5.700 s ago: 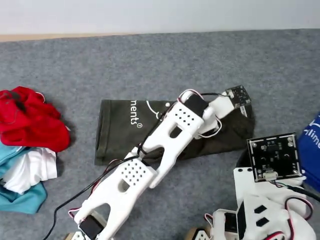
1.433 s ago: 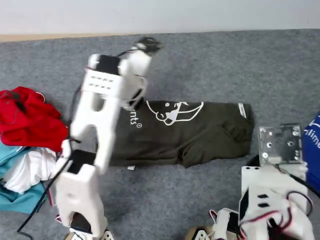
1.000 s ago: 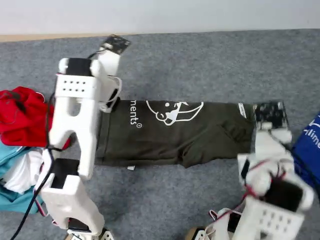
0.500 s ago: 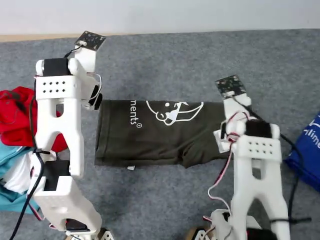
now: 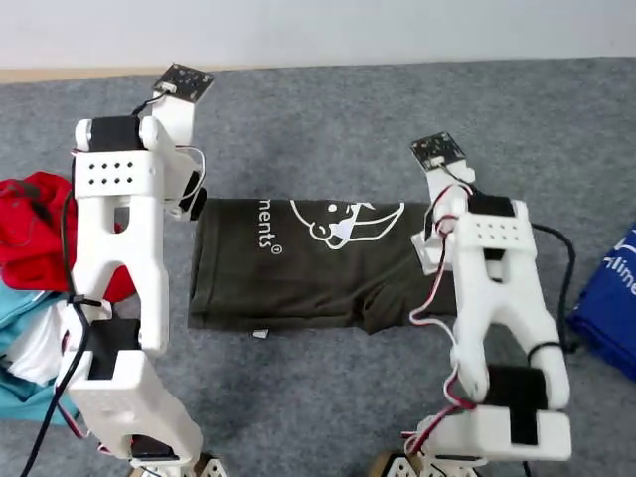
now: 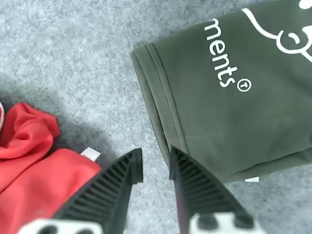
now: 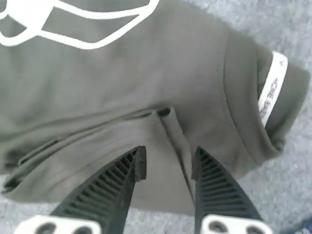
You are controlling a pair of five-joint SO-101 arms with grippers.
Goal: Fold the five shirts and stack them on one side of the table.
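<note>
Left gripper (image 6: 155, 157) fingers a narrow gap apart, empty, hovering at the hem edge of the dark green shirt (image 5: 318, 268); right gripper (image 7: 168, 153) wider apart, also empty, over its collar end. Looks like the cross-fold step, so next both probably need to drop and pinch their ends. Shirt lies mid-table (image 5: 397, 119) as a long flat band, white print up.

Five shirts (image 5: 328, 263), two arms (image 5: 119, 248).

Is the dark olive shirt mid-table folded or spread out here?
Partly folded: the dark olive printed shirt lies as a narrow band, with overlapped fabric layers showing in the right wrist view.
</note>
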